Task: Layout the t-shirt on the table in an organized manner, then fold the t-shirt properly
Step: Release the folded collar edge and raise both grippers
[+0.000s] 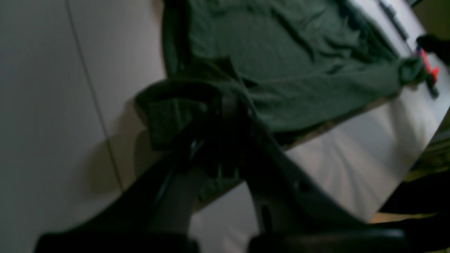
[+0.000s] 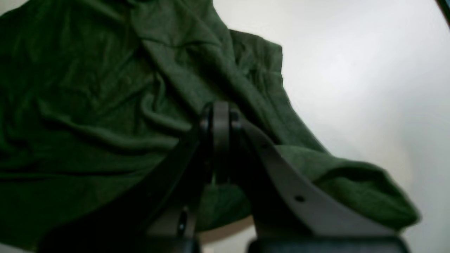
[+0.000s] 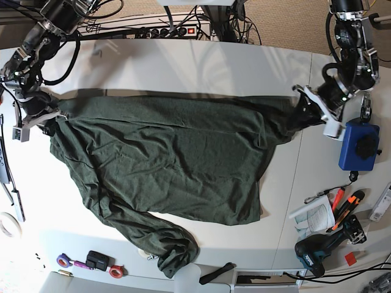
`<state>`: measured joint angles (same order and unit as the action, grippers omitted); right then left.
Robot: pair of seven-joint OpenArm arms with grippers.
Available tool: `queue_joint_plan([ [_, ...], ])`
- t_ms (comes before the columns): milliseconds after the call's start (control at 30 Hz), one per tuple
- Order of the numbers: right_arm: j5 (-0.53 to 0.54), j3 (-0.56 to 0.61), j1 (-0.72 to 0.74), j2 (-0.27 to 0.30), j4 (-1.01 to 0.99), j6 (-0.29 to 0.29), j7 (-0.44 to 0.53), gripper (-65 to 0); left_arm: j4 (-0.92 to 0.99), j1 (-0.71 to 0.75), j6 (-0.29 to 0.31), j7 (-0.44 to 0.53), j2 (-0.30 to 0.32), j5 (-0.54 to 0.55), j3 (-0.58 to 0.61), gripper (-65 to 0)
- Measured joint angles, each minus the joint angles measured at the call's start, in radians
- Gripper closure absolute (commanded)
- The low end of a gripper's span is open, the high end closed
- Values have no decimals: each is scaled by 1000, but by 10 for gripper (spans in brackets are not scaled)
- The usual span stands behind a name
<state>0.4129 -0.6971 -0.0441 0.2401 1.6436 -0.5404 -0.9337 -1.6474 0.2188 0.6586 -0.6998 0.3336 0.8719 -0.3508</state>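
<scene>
Left wrist view: one t-shirt point(image 1: 281, 63), dark green, lies on one white table point(image 1: 42, 105) crossed by a single thin seam. The left gripper point(image 1: 225, 105) has its jaws pressed together on a bunched bit of the cloth at the near left of the garment. The picture is dim and blurred. At the far right, a small red-and-black object point(image 1: 430, 72) is too smeared to name, and the table's edge is cut off there.

Right wrist view: the same t-shirt point(image 2: 88, 105) fills the left and middle, heavily wrinkled, with bare table point(image 2: 351, 70) to the right. The right gripper point(image 2: 219, 116) is pinching a ridge of fabric, its jaws closed on it. A folded cuff or hem hangs at the lower right; which of the two it is cannot be told.

Base view: one t-shirt point(image 3: 171, 159) is spread across the middle of the table point(image 3: 183, 67), one long sleeve trailing to the near edge. Two arms hold it, the right gripper point(image 3: 43, 116) at the left edge and the left gripper point(image 3: 308, 107) at the right. On the right lie one blue box point(image 3: 357, 145), one cordless drill point(image 3: 324, 247), a small booklet point(image 3: 311, 215) and orange-handled tools point(image 3: 345, 204) whose count is unclear. At the near left sit tape rolls point(image 3: 64, 261).
</scene>
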Motion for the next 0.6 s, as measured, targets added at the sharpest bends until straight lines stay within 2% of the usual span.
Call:
queue_joint_plan([
  [33,-30,0,0,1,0,1,14,0,0,-1,-34,6,0,-14,6,0],
  [100,-54,-1,0,0,0,20,27,0,1,-12,-53,2,2,-42,14,0],
  [200,-53,-1,0,0,-2,19,31,0,1,-34,-50,1,2,-53,45,0],
  [333,-52,-1,0,1,-68,19,48,0,0,-82,-48,-15,2,-178,145,0],
  [600,-49,-1,-3,0,-142,20,47,0,-44,-143,-48,51,5,-348,293,0],
])
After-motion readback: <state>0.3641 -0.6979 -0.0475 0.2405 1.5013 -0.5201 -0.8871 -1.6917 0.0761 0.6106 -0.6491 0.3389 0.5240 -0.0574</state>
